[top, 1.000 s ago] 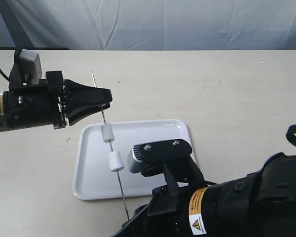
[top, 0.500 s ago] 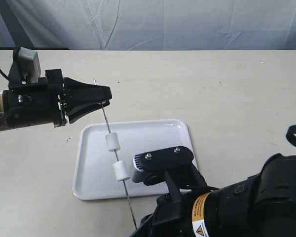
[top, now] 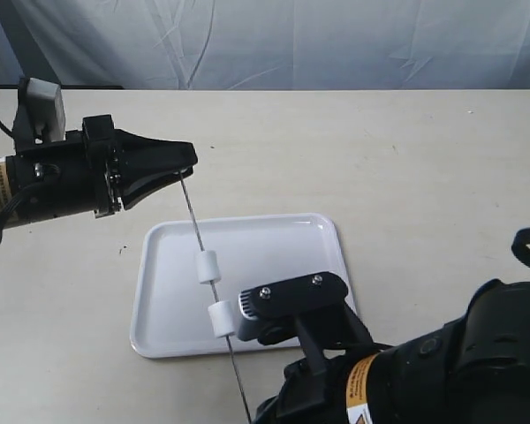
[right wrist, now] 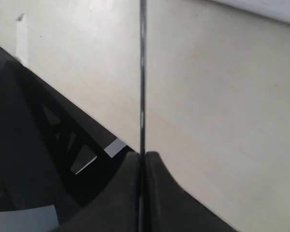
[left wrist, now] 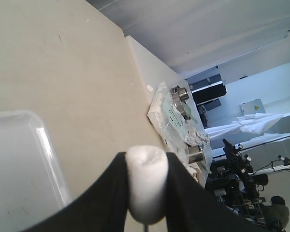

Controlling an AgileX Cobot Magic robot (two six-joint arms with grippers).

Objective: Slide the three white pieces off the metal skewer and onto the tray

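**A:** What does your left gripper (top: 184, 164) have?

**B:** Its fingers are closed partway on the far white piece (left wrist: 146, 186) and press it from both sides. That is at the far-left end of the metal skewer (top: 194, 225). The chunk looks soft and light, so pinch it gently. If you crush it, it probably grips the rod harder.

**A:** And the other 2?

**B:** The middle white piece (top: 208, 266) and the near white piece (top: 221, 319) sit on the rod a little apart, both over the tray (top: 278, 252). The near one hangs close to the tray's near rim. I cannot tell whether either touches the tray. Take each by its flanks, not its ends, and pull along the rod.

**A:** The rod itself?

**B:** It is thin, stiff, smooth metal and probably slippery, so the pieces should slide if your pull stays in line with it. Your right gripper (right wrist: 142, 162) has its jaws closed tight on the near end. In the exterior view the arm hides that grip.

**A:** Surface and room?

**B:** The tray is glossy with a low rim, so a dropped piece may skid a little. Being soft, it won't break. The matte beige table (top: 424, 177) spreads wide to the right. A pale backdrop cloth (top: 336, 44) hangs along the far side.
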